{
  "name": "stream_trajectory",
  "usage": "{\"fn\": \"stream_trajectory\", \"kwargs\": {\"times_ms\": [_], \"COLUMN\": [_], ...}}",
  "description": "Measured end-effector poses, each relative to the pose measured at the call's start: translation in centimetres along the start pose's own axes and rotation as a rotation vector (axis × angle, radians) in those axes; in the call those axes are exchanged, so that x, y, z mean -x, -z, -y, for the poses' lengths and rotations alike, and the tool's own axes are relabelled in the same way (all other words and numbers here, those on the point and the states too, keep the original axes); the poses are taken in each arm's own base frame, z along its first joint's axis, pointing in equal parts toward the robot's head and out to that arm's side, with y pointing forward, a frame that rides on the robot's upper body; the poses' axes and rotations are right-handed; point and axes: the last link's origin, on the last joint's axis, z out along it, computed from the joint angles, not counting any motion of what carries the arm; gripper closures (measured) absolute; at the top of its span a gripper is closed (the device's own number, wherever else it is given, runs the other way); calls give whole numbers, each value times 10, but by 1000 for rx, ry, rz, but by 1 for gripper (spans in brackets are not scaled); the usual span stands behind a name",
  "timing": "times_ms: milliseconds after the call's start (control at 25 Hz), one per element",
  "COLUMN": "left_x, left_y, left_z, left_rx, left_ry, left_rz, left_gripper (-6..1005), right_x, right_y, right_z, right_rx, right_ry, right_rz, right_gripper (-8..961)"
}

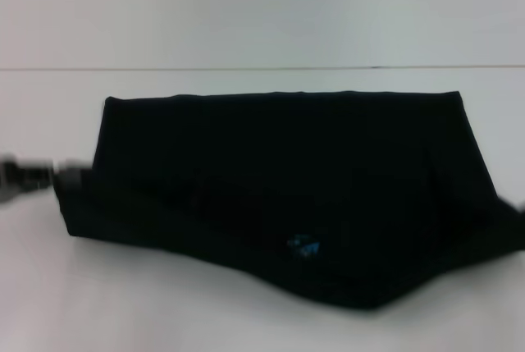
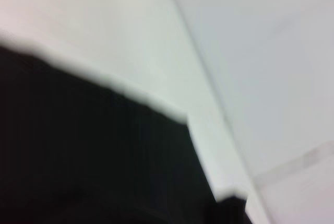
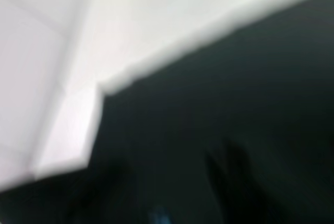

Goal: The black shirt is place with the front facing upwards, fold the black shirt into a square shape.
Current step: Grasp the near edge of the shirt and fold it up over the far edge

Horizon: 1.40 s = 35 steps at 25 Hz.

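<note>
Black soft cloth T-shirt (image 1: pixel 279 188), half folded on the white table (image 1: pixel 246 32), sags between us; our left gripper (image 1: pixel 33 176) sits at its left edge, closed on the cloth, and uneven pulling could skew the fold.

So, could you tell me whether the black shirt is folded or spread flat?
Partly folded: the black shirt shows layered edges and its blue neck label near the front edge.

One black shirt (image 1: pixel 279 180), one table (image 1: pixel 246 16)
</note>
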Motion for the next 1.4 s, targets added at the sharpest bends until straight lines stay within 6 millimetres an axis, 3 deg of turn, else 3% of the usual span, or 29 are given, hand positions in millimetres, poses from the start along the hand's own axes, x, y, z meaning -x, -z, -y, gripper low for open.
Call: {"fn": "stream_trajectory", "kwargs": {"times_ms": [120,320,440,720,1400], "left_x": [-29,-55,-64,-74,-91], "left_y": [-16,-49,-66,-86,-99], "left_z": [6,18,26,35,46], "left_rx": [-45,-117,-184,-297,-446], "left_ry": [19,61,71,51,23], "left_rz": [-121,-245,-306,-320,-389], "left_gripper": [926,918,913,901,872], "right_x": [29,63,73,91,130], "right_y": [-8,-45,-71,-119,-149], "right_z": [5,27,35,22,-1], "right_rx": [22,-89,-152,-243,-380], "right_ry": [-24,-79,-96,-26,112], "right_rz": [173,341,392,380,452], "right_gripper": [931,931,931,931,931]}}
